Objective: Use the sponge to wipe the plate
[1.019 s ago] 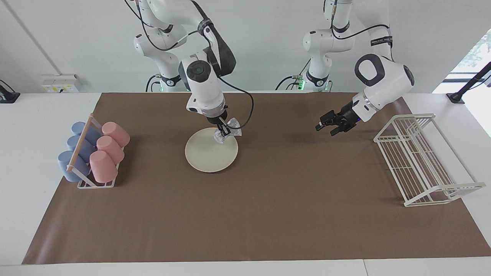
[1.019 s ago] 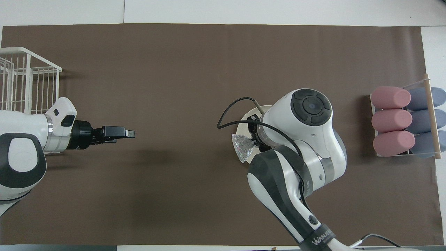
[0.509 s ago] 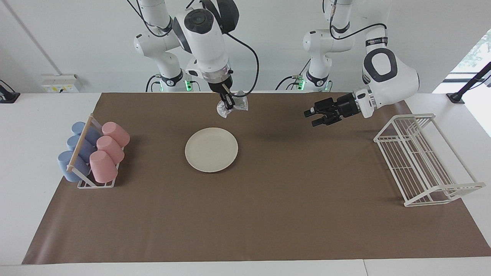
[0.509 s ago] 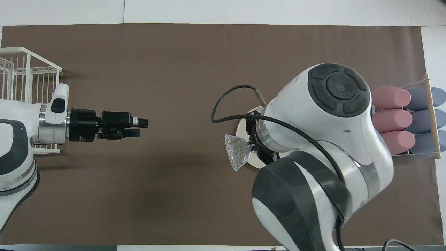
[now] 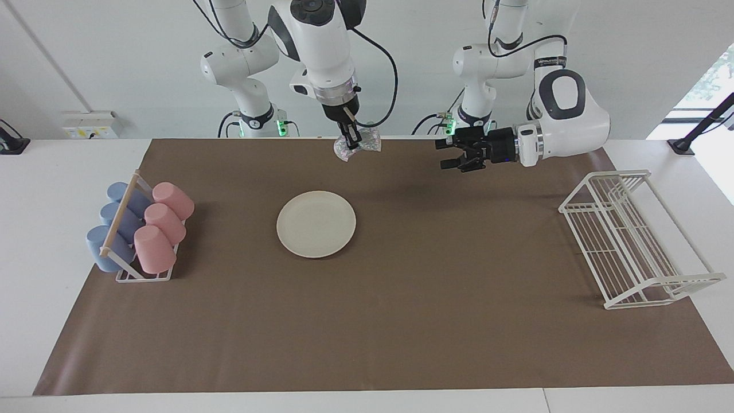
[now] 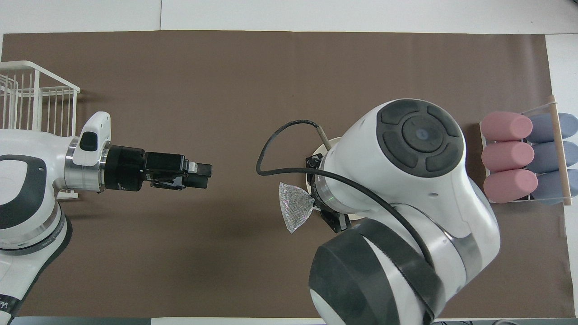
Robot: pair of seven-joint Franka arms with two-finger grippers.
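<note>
One brown mat (image 5: 401, 321) bears the plate (image 5: 316, 223); right pincer (image 5: 351, 137) clamps the sponge (image 5: 358, 146), left pincer (image 5: 450, 154) gapes.

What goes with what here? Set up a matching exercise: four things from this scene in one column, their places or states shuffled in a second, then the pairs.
Column one
1. plate
2. sponge
3. left end effector
4. pink cups

Column two
A. open, holding nothing, up over the brown mat
B. lying in a rack at the right arm's end of the table
C. pinched in the right end effector, up in the air
D. flat on the brown mat, nothing on it

Pairs: 1-D, 2-C, 3-A, 4-B
</note>
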